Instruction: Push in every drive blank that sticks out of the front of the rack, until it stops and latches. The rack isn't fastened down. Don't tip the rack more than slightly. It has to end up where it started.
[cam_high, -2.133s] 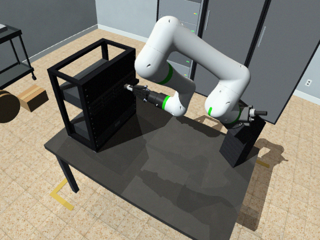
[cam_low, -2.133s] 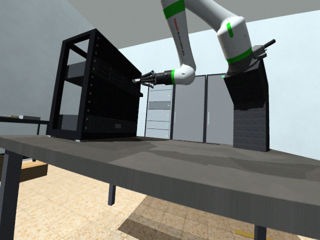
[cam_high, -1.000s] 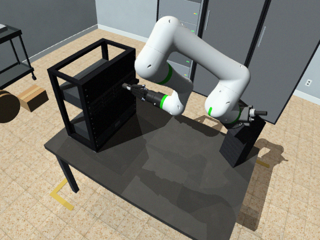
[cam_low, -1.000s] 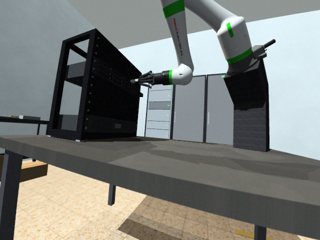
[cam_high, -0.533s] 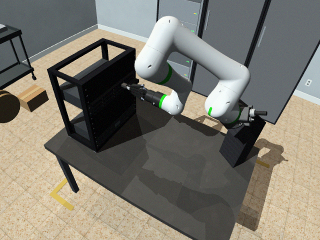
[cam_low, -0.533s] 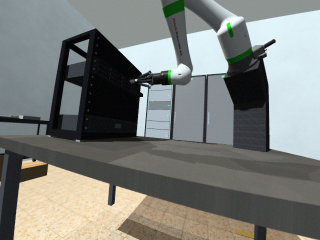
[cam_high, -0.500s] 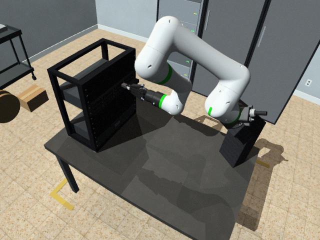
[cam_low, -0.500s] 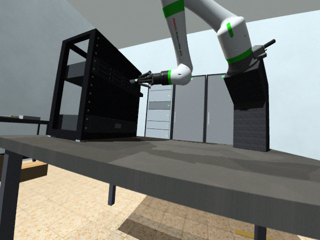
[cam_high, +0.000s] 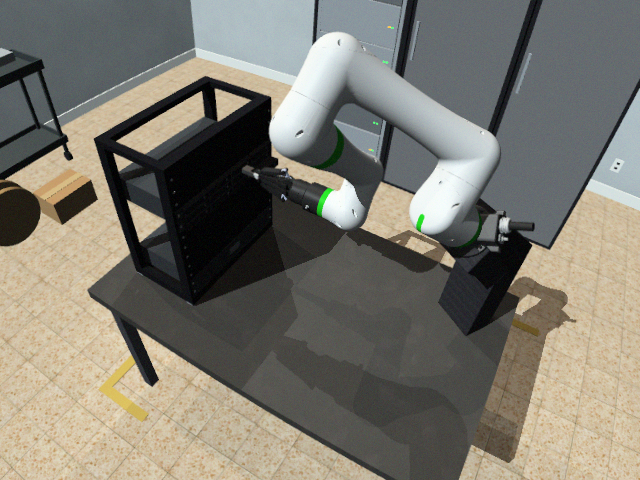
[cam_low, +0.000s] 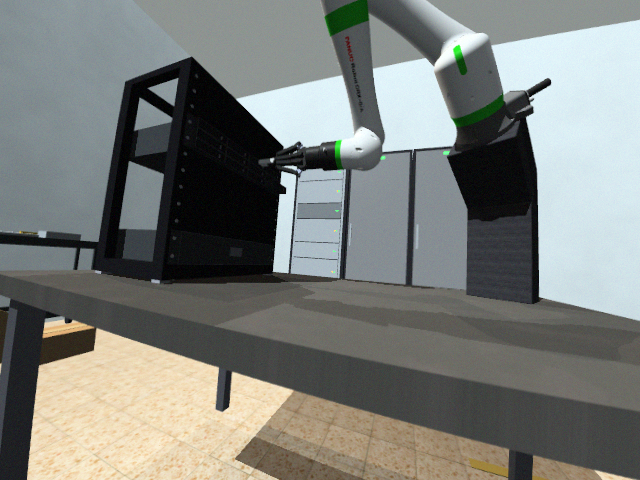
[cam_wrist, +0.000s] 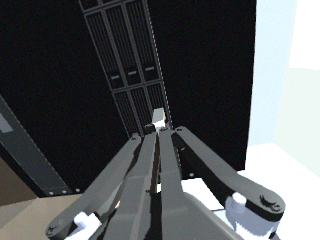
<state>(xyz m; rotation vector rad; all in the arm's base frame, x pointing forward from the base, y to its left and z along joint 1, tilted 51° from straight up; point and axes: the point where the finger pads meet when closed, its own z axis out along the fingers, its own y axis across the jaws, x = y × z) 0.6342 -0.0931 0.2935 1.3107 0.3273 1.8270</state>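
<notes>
A black open-frame rack stands on the far left of the dark table; it also shows in the exterior view. Its front holds rows of dark vented drive blanks. My gripper is shut and empty, and its fingertips point at a blank near the right end of the upper row, at or very near its face. In the exterior view the fingertips meet the rack's front. One blank sticks out a little at the rack's right edge, below the gripper.
The arm's black pedestal stands at the table's far right. Grey cabinets line the back wall. A cardboard box and a cart stand on the floor to the left.
</notes>
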